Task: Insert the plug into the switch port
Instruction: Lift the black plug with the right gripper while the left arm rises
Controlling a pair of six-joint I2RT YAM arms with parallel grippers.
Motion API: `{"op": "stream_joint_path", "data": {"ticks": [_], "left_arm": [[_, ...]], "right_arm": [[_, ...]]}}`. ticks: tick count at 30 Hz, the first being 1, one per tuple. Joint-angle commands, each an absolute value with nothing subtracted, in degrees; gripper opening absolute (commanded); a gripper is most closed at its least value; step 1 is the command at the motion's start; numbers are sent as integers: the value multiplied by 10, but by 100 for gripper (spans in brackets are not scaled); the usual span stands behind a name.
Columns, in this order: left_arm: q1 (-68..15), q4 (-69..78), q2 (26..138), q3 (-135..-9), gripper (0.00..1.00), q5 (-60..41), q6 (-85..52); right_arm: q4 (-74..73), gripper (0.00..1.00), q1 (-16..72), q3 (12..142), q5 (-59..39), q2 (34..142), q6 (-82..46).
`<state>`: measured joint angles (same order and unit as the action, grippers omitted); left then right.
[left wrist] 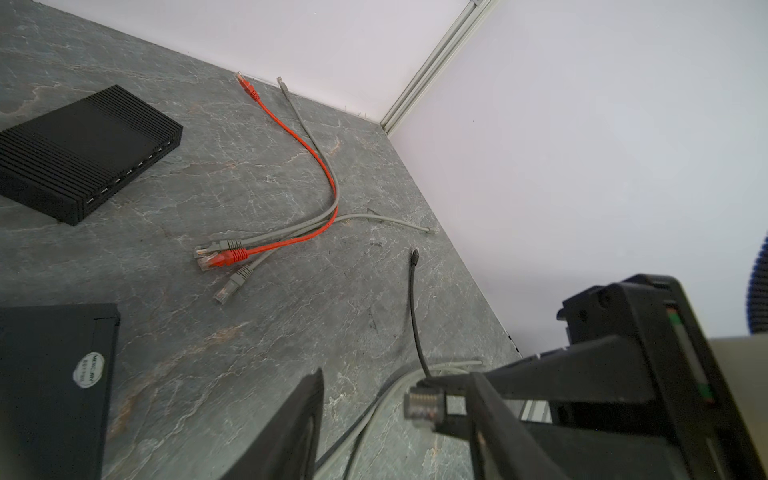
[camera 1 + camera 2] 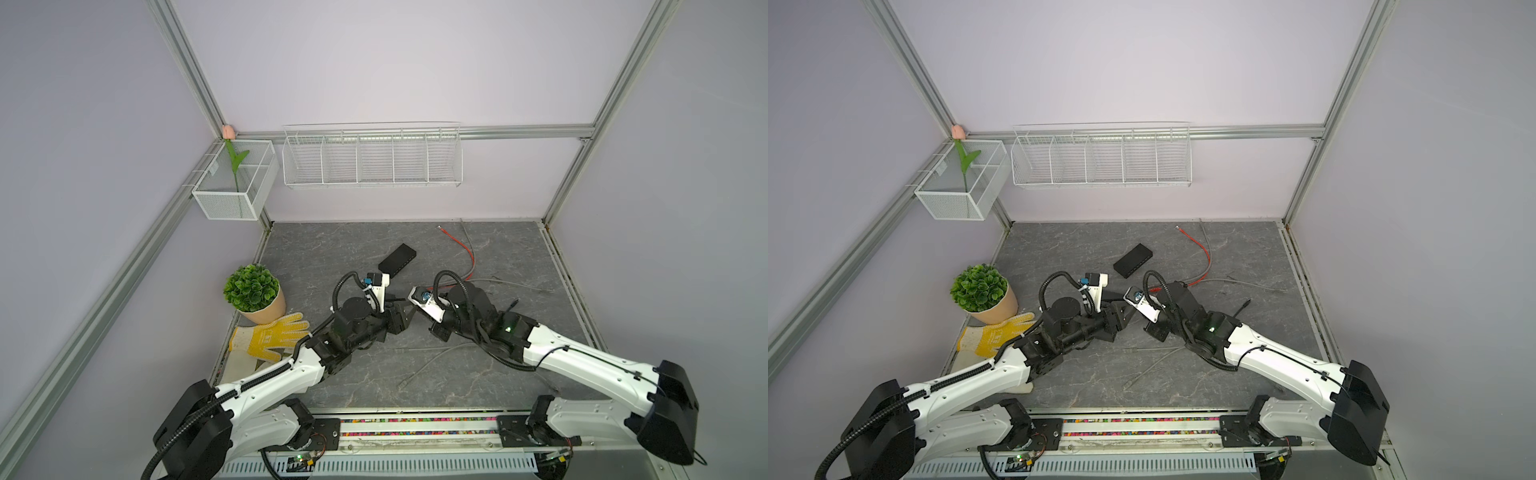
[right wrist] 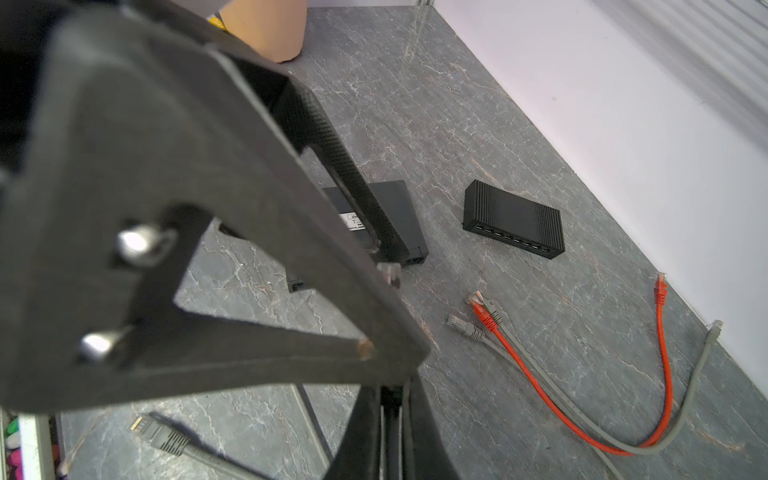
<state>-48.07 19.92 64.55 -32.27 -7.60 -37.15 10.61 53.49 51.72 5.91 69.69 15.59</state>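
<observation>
My right gripper (image 3: 395, 432) is shut on the black cable's plug (image 1: 422, 405), whose clear tip pokes out between its black fingers (image 1: 453, 428). My left gripper (image 1: 395, 432) is open around that plug. One of its fingers (image 1: 291, 432) stands well away from the plug, and the other (image 1: 503, 419) is right beside it. Both grippers meet mid-table in both top views. A flat black switch (image 1: 54, 374) with a round sticker lies just beside the left gripper, its ports (image 3: 413, 261) facing the plug. A second, ribbed switch (image 2: 397, 259) lies farther back.
Loose red (image 1: 291, 137) and grey (image 1: 309, 137) patch cables lie towards the back right, and the thin black cable's other end lies near them. A potted plant (image 2: 253, 293) and a yellow glove (image 2: 272, 336) sit at the left. More grey cable (image 2: 419, 361) lies near the front.
</observation>
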Motion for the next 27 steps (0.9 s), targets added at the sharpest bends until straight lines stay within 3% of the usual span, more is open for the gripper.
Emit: {"op": "stream_joint_path", "data": {"ticks": [1,5,11,14,18,21,27], "left_arm": [[-485,220,656,-348,48,-82,-373],[-485,226,664,-350,32,-89,-375],[-485,218,669,-355,0,-93,-370],[-485,225,664,-349,0,-100,-362],[-485,222,642,-344,0,-113,-332],[-485,237,613,-328,0,-136,-297],[-485,303,575,-295,0,-209,-253]], "right_arm": [[91,7,540,507,48,687,151],[91,7,541,507,54,690,150],[91,7,541,489,65,681,149],[93,12,541,489,67,673,147],[143,42,541,497,58,633,137],[159,56,540,479,34,567,121],[169,70,533,453,-83,456,123]]}}
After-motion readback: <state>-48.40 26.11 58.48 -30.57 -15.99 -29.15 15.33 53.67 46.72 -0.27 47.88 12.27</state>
